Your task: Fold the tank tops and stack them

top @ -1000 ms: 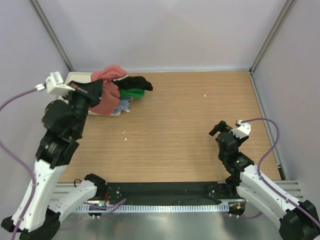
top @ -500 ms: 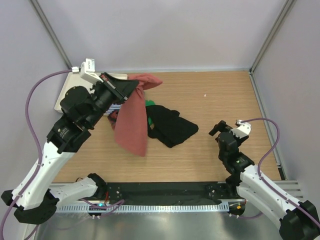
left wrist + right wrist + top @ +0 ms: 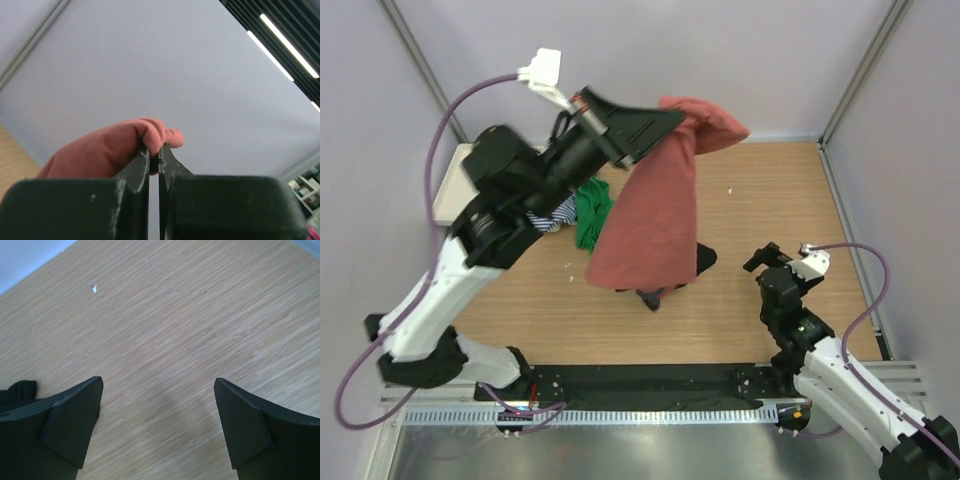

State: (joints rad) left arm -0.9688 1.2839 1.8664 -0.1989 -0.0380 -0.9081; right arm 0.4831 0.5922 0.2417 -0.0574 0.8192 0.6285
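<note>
While the red top (image 3: 655, 215) is held high in the air, up and to the right of the pile (image 3: 570, 212), the step in hand is judged to be the picking out of one garment for folding. It is gripped at a bunched edge by the left gripper (image 3: 154, 155), whose jaws are clenched on the cloth, and it hangs in a long, crumpled drape. Whether its hem touches the table (image 3: 770, 190) cannot be told. A black top (image 3: 698, 260) lies right of the pile, partly hidden behind the hanging red one. The pile itself is made up of a green top (image 3: 588, 215) and a striped top (image 3: 552, 215), beside a white tray (image 3: 448, 190). Well to the right of the pile, the right gripper (image 3: 157, 382) is held low over bare wood, its jaws spread wide with nothing between them.

Nothing is yet folded or stacked, so the task is judged to be at its start. For the next move, the red top would need to be lowered and laid flat on open wood right of the pile, clear of the black top. A second corner would best be taken by the right gripper, so that the cloth can be spread without creases.
</note>
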